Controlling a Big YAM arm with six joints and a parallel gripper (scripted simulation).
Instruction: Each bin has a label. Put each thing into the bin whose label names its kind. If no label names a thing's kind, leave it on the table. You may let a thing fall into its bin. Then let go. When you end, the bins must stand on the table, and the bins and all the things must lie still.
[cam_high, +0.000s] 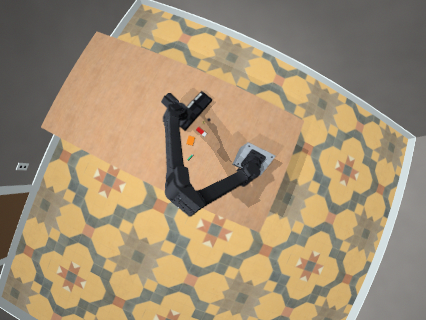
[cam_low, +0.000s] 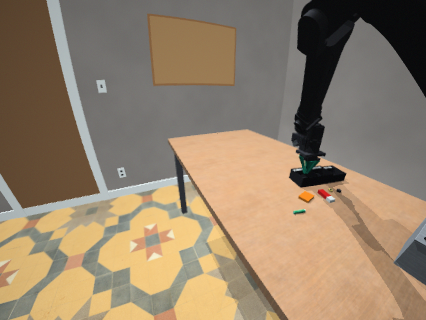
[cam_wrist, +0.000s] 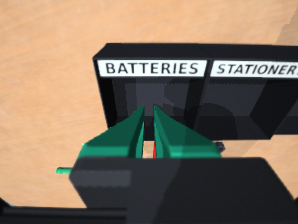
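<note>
My gripper (cam_high: 181, 111) (cam_low: 306, 172) (cam_wrist: 149, 111) pressed nearly together, nothing pinched, tips above BATTERIES bin (cam_high: 184, 127) (cam_low: 299, 180) (cam_wrist: 102, 92). Beside this, STATIONERY bin (cam_wrist: 250, 82). Outside bins, on table (cam_high: 110, 85) (cam_low: 240, 175) (cam_wrist: 40, 75): dark bit (cam_high: 209, 120) (cam_low: 339, 190) (cam_wrist: 220, 146), yellowish bit (cam_high: 204, 122) (cam_low: 330, 189), red-white piece (cam_high: 200, 131) (cam_low: 325, 194), orange block (cam_high: 191, 140) (cam_low: 306, 196). Green stick (cam_high: 190, 157) (cam_low: 299, 211) (cam_wrist: 63, 171) lies farther from bins.

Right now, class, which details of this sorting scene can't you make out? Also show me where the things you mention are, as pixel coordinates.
- Second label's ending: cut off by the wrist view's right edge.
- Batteries compartment (cam_wrist: 150, 92): its near floor is behind the green fingers in the wrist view.
- Small dark thing (cam_high: 209, 120) (cam_low: 339, 190): too small to name in the top and exterior views.
</note>
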